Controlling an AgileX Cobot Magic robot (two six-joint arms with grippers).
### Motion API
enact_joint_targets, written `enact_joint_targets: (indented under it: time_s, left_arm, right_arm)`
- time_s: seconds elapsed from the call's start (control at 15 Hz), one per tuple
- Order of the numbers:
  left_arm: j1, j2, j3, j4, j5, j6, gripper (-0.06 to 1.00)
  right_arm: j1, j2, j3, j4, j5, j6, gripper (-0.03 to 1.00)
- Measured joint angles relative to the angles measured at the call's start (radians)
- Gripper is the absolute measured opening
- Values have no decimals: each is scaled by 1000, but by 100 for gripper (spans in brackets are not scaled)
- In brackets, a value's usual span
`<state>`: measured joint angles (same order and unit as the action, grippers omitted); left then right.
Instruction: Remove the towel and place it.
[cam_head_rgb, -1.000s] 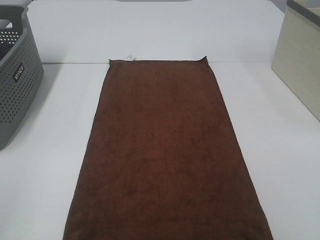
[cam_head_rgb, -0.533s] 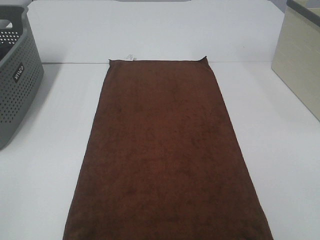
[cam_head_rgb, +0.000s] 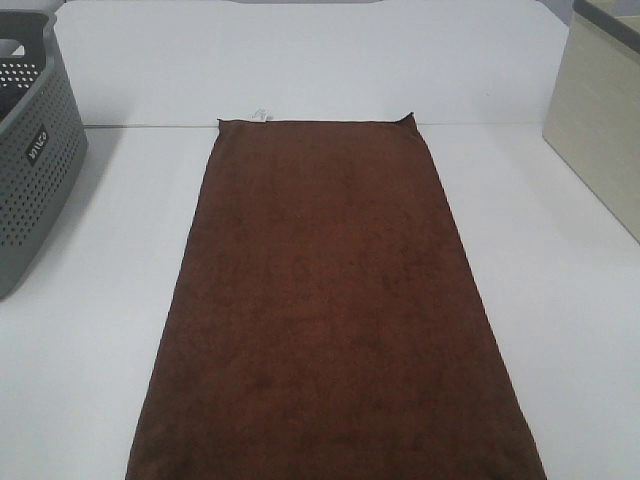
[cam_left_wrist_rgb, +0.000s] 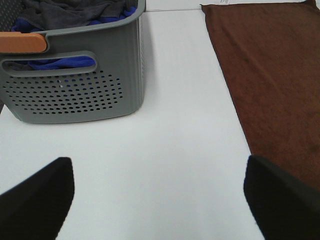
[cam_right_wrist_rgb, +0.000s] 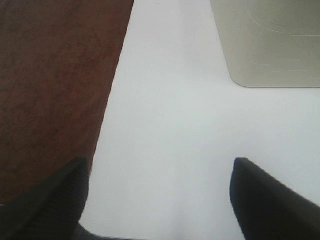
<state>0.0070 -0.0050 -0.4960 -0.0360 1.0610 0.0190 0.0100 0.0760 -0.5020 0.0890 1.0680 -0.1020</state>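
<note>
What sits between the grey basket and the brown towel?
Nothing: only bare white table separates the basket from the towel, clearest in the left wrist view.

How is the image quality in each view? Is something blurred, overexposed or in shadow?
Exterior high view: even, soft light; the white table is almost washed out, and the towel shows little texture. Left wrist view: the grey basket is sharp, while the left claw fingertips are dark and blurred. Right wrist view: soft overall, with faint scratches visible on the beige box.
</note>
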Motion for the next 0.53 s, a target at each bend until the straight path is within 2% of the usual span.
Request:
enact_joint_targets:
  time_s: [0.53]
  left_arm:
    - [0, 0, 1, -23, -9, 4, 85]
  right_arm:
    - [24, 0, 0, -23, 0, 0, 75]
